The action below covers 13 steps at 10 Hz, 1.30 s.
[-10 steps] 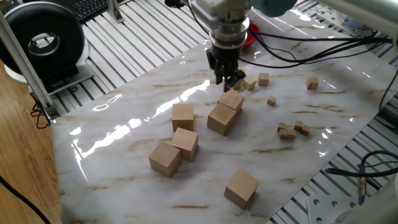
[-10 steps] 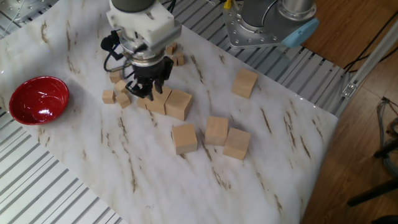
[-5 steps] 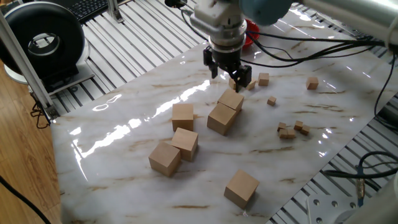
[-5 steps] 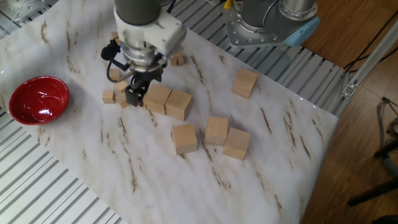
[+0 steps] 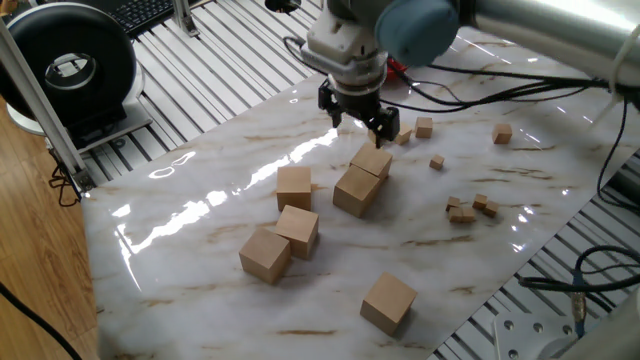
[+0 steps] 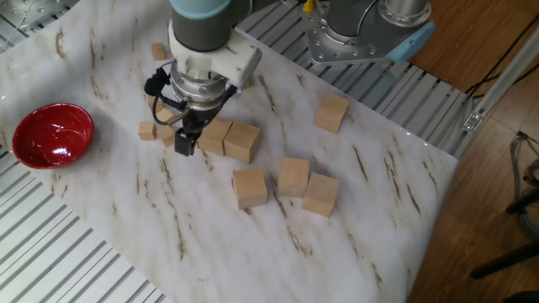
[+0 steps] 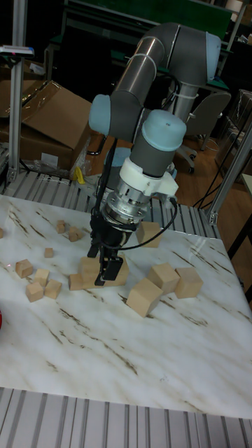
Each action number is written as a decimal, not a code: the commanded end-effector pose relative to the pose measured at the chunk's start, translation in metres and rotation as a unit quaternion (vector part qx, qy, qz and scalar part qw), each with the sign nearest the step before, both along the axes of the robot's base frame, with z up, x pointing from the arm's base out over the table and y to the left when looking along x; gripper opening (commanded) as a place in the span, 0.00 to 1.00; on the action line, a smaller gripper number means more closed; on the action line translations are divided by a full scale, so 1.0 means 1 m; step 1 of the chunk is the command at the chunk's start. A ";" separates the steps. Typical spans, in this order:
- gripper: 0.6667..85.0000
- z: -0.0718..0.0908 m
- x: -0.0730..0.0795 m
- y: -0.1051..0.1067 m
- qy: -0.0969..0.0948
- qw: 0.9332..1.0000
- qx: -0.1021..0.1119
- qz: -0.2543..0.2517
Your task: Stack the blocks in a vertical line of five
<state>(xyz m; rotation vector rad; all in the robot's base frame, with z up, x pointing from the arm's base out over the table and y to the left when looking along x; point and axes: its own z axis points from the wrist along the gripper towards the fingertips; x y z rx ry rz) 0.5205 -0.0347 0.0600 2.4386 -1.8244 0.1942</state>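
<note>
- The claw (image 5: 360, 112) hangs low over the counter (image 5: 200, 215), and its two fingers (image 5: 330, 103) stand wide apart with nothing between them.
- Right under the claw sit two blocks touching side by side: one block (image 5: 372, 161) below the fingertips, and a second block (image 5: 356, 190) pressed against it, on the side away from the red bowl (image 6: 50, 135).
- In the other fixed view, one finger (image 6: 186, 140) reaches down just beside this pair (image 6: 229, 140); I cannot tell if it touches them.
- Further out from the claw, past the pair, three more blocks (image 5: 283, 225) sit close together in a bunch on the counter.
- One block (image 5: 388, 302) lies alone, well apart from the claw, near the counter's edge.
- All the big blocks rest flat on the counter; none sits on top of another.
- Tiny wooden cubes (image 5: 470, 208) lie scattered on the counter, some just beside the claw and some well apart.
- The red bowl sits off to one side of the claw, near the counter's edge.
</note>
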 end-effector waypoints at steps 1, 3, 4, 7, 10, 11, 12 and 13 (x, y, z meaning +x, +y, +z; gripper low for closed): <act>1.00 -0.011 -0.013 0.005 0.006 0.999 0.039 -0.024; 1.00 -0.013 -0.027 -0.002 0.020 0.998 0.044 -0.047; 1.00 -0.015 -0.031 -0.002 0.024 0.997 0.050 -0.053; 1.00 -0.022 -0.031 -0.006 0.019 0.998 0.045 -0.050; 1.00 -0.039 -0.022 -0.002 0.000 0.998 0.053 -0.044; 1.00 -0.041 -0.021 -0.003 -0.005 0.998 0.053 -0.045; 0.99 -0.042 -0.019 -0.002 -0.010 0.998 0.055 -0.043; 0.89 -0.041 -0.018 -0.003 -0.014 0.997 0.054 -0.053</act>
